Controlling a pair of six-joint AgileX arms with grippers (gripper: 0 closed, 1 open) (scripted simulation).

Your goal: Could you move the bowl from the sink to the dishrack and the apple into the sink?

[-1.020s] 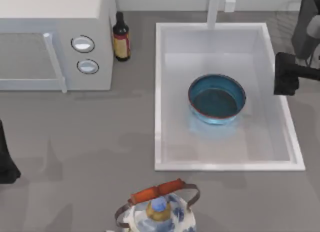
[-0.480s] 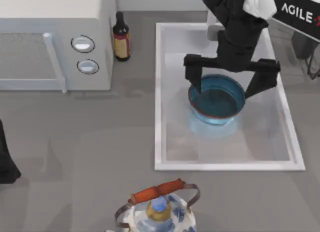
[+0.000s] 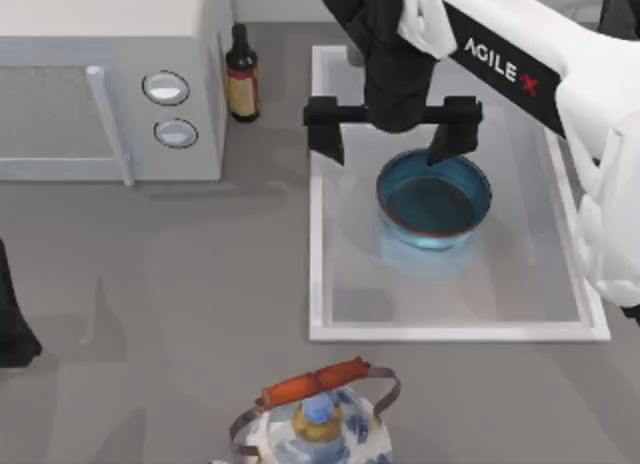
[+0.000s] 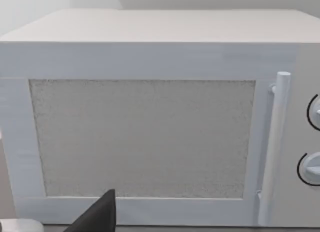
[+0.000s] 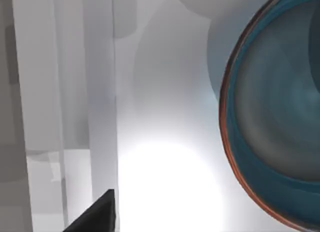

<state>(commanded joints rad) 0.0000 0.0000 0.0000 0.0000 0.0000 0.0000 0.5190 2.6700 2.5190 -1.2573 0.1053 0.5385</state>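
Observation:
The blue bowl [image 3: 433, 199] with its reddish-brown rim sits inside the white sink [image 3: 316, 254], right of centre. My right arm reaches in from the right, and my right gripper [image 3: 384, 152] hangs open above the sink's far left part. One finger is over the sink's left rim and the other over the bowl's far edge. In the right wrist view the bowl [image 5: 280, 117] lies beside the sink wall [image 5: 100, 92], with nothing between the fingers. My left gripper [image 3: 10, 329] is parked at the table's left edge. The apple and the dishrack are out of view.
A white microwave [image 3: 110, 84] stands at the back left, and the left wrist view faces its door [image 4: 145, 137]. A dark bottle [image 3: 242, 74] stands between the microwave and the sink. A blue-and-white kettle [image 3: 315, 424] with an orange handle sits at the front edge.
My right arm has swung in from the right edge over the sink. Its open gripper has moved left, from straddling the bowl to over the sink's left part.

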